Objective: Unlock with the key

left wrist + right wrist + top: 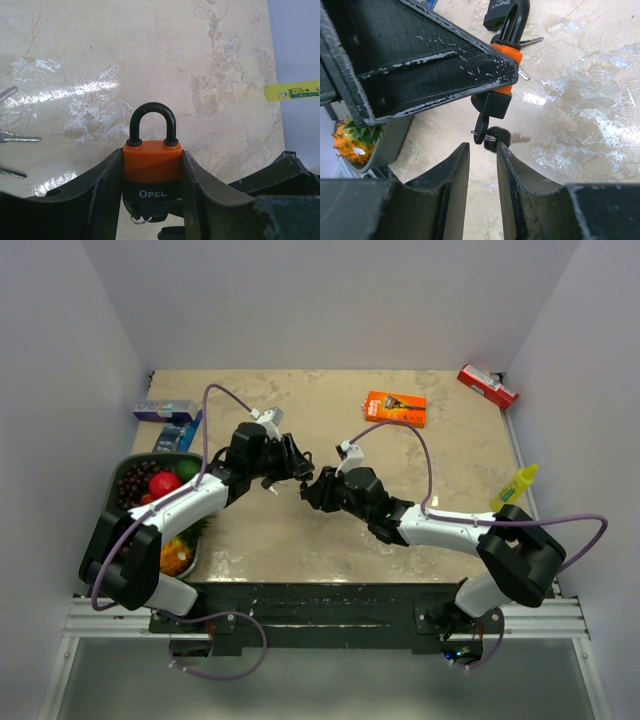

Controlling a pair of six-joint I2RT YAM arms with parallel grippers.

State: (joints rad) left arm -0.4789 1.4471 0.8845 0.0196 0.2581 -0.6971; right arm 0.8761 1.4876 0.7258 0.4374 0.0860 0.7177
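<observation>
Padlock over the table (450,460), key dangling under it.
Your left gripper (152,156) pinches the orange padlock (151,167) by its sides, shackle at 12 o'clock. Your right gripper (483,147) has its jaws narrowly apart, with the key (496,136) at 12 o'clock just off the tips.

Our arms both reach inward, grippers tip to tip and close together. Our left gripper (152,151) clamps the orange padlock (151,167). Our right gripper (483,150) stands narrowly parted, gripping nothing.

place: robot lab test cell | evidence: white enclosure walls (330,300); marble-look table (300,400); aluminium base rail (105,620)
</observation>
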